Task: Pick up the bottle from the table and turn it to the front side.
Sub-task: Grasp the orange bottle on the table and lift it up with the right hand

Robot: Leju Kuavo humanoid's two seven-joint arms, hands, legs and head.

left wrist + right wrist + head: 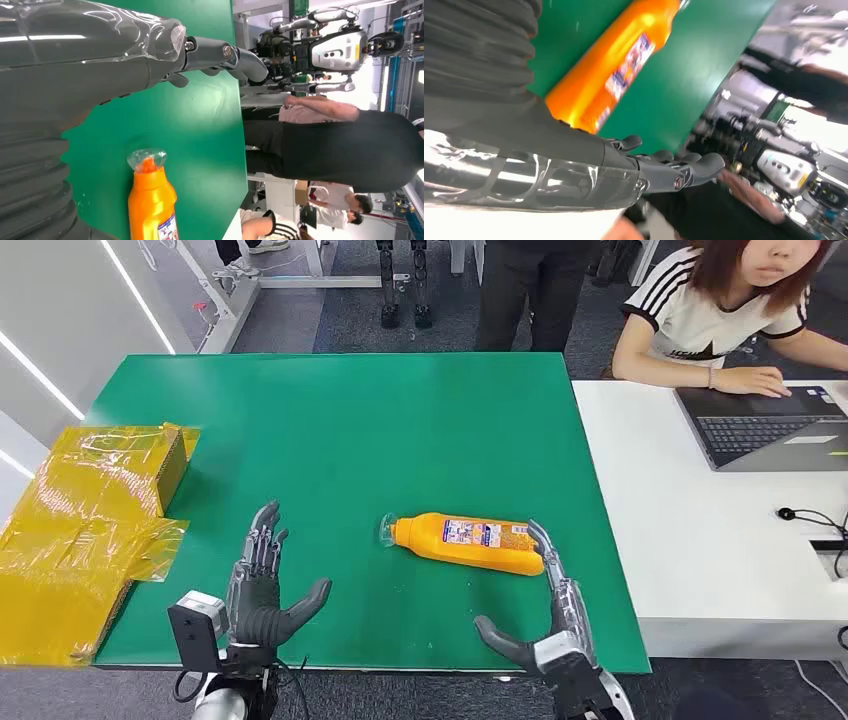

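I am seeing orange bottle lying flat on green table, right hand spread beside its base, holding nothing, left hand hovering spread apart.

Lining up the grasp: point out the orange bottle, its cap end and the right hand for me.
orange bottle (470, 540): head view, on the label, mid-body.
cap end (147, 161): left wrist view, on the plastic-wrapped cap.
right hand (555, 635): head view, on the palm, beside the bottle's base.
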